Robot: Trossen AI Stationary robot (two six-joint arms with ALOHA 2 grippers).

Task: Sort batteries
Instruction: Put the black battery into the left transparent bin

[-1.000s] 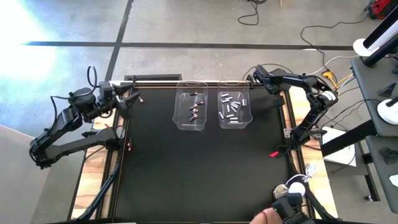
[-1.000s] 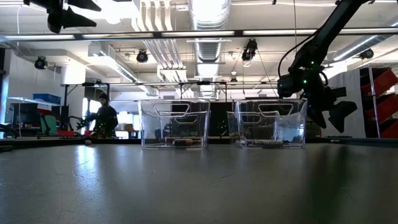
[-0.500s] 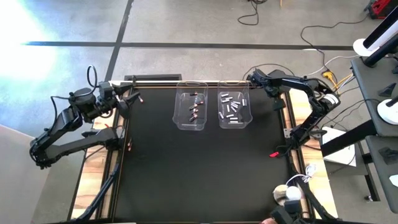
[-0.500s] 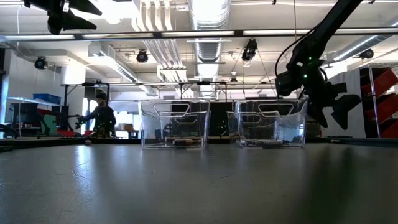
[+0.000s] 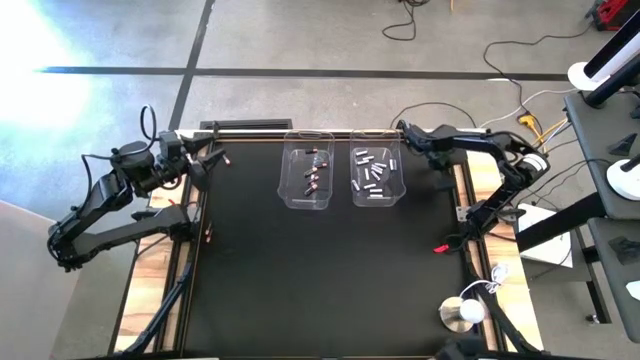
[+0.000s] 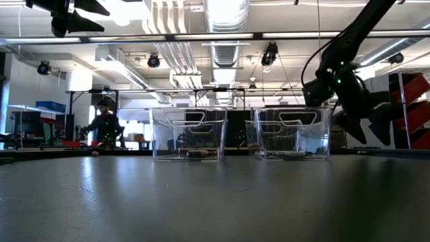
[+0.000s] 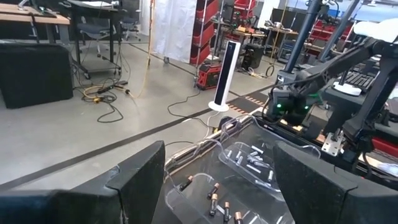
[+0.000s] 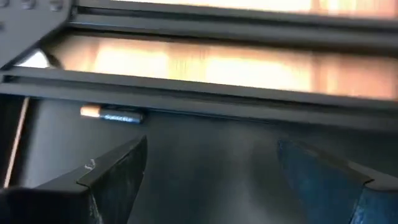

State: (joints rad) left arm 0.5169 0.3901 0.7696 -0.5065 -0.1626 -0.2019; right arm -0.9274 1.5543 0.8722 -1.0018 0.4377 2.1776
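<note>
Black matting covers the table (image 5: 320,280), with a big workshop room behind it where a person (image 6: 104,128) stands well back from everything.

Going left to right: the left gripper (image 5: 212,160) hangs off the table's left edge near the far corner, fingers spread wide with nothing between them. Looks parked to me, just keeping out of the way.

Next come the two clear bins side by side near the far edge. The left bin (image 5: 308,203) holds the dark, copper-tinted batteries (image 5: 312,175), and the right bin (image 5: 378,198) holds the silvery-white ones (image 5: 374,174). So each kind has its own bin, which is presumably the whole point of the sort.

Then the right gripper (image 5: 405,133), just beside the right bin's far corner, jaws also spread and empty. Its wrist camera shows one stray battery (image 8: 113,114) lying on the mat against the table's rail. My guess is that it's open like that to go grab this leftover, though which bin it belongs in I can't tell for sure.
</note>
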